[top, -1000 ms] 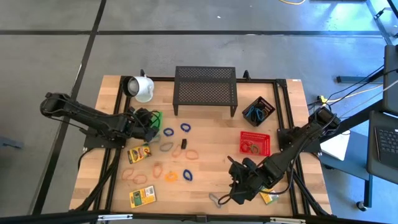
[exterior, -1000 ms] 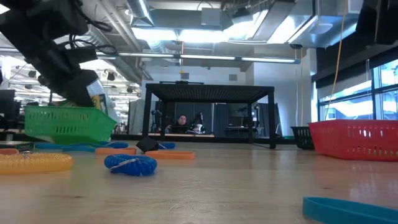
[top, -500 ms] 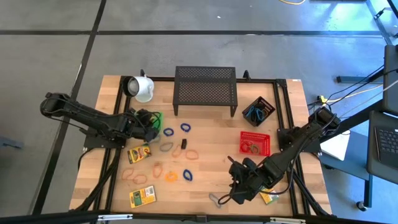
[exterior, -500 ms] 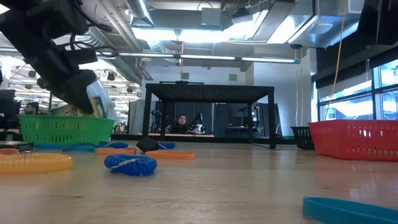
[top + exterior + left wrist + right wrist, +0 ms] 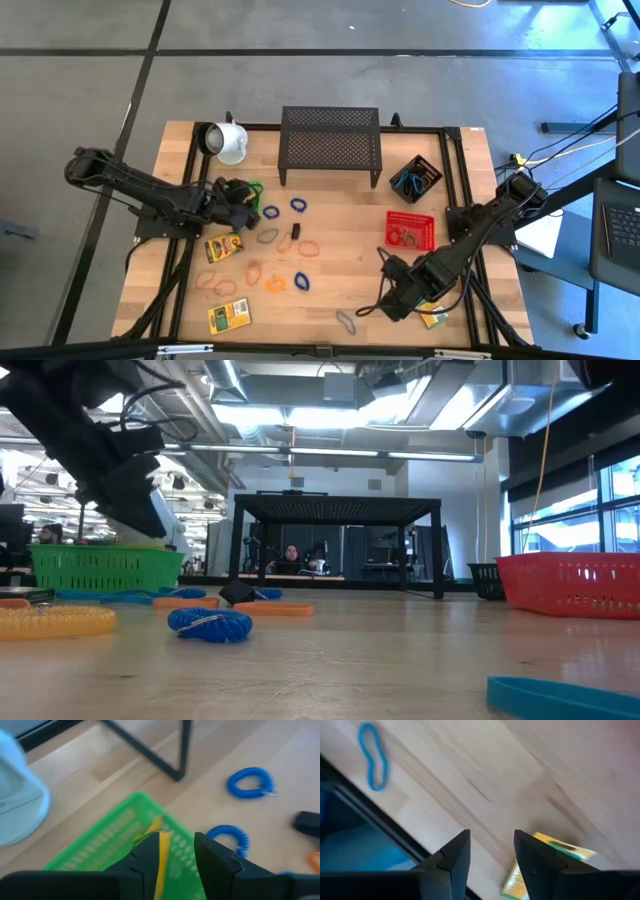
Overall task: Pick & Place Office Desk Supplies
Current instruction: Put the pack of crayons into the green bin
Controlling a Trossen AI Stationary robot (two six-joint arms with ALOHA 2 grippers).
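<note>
My left gripper (image 5: 244,201) (image 5: 177,851) stands open over the green basket (image 5: 251,187) (image 5: 112,842) at the table's left. A yellow crayon box (image 5: 161,857) shows between its fingers, down in the basket. My right gripper (image 5: 393,303) (image 5: 491,851) hangs open over bare wood near the front right, pointing down. A crayon box (image 5: 547,856) (image 5: 432,318) lies flat just to its right, and a teal-blue band loop (image 5: 345,322) to its left. Blue, orange and pink loops (image 5: 271,212), two more crayon boxes (image 5: 224,247) and a black clip (image 5: 294,232) lie mid-table.
A white mug (image 5: 228,142) lies at the far left. The black mesh rack (image 5: 330,145) stands at the far middle, a black basket (image 5: 415,178) and a red basket (image 5: 410,230) on the right. Free wood lies along the front middle.
The green basket, tilted under my left gripper a second ago, has settled level, and the crayon box has gone down into it. My left gripper has tipped upward slightly. My right gripper has rolled and tipped to point down, shifting right off the teal-blue loop, which now lies uncovered.
</note>
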